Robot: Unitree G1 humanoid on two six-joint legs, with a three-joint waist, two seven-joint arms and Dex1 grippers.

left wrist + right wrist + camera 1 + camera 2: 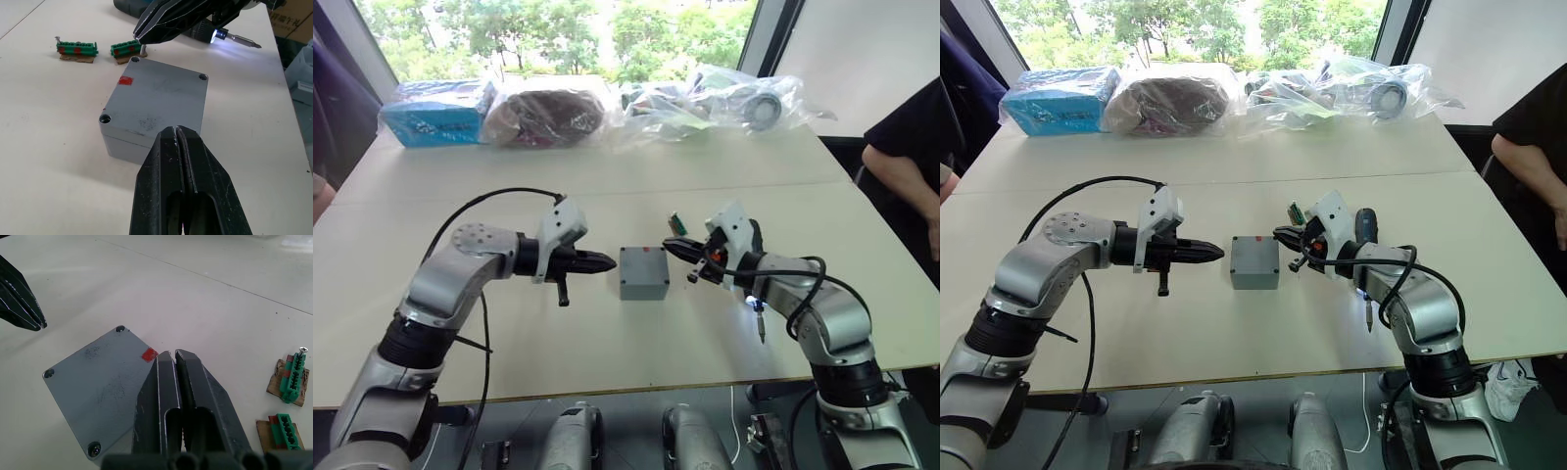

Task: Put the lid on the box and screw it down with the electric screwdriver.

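Eye views: box point(643, 272) sits mid-frame on the counter point(607, 352), lid point(159, 95) already seated; left gripper point(607, 262) and right gripper point(672, 247) flank it, jaws together, holding nothing.
Left wrist: screwdriver point(234, 38) lies upper right, long axis across the frame, lit bit pointing right.
Next (my judgement): grasp its barrel, stand the bit plumb in a corner hole.

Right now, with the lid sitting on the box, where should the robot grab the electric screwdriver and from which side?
Probably by the black barrel of the electric screwdriver, well back from the lit bit. It lies flat on the table beside the right end effector, so that arm is likely the nearer. Come from above, fingers across the barrel's width; the round body looks narrow enough to pinch there.
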